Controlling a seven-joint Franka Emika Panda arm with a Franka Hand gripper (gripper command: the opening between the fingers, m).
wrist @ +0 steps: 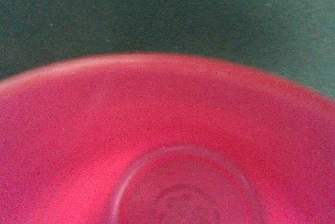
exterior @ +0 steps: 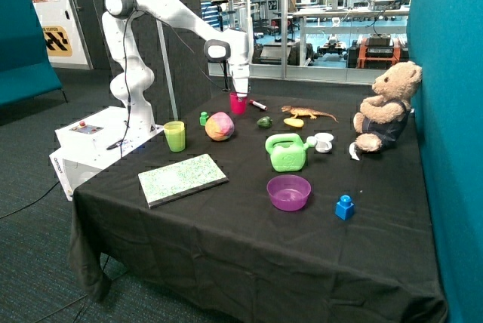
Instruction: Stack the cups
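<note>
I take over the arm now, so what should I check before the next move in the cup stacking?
1. Hand at a cup: ok, it is at the rim of the pink cup, whose inside fills the wrist view.
2. Grip on that cup: cannot tell, the contact is not visible.
3. Target cup upright and open: ok, the green cup stands near the table's edge, apparently with a yellow cup inside it.
4. Path between the cups: not ok, the small green block and the multicoloured ball lie close by.
5. Stack complete: not ok, the pink cup stands apart.
</note>
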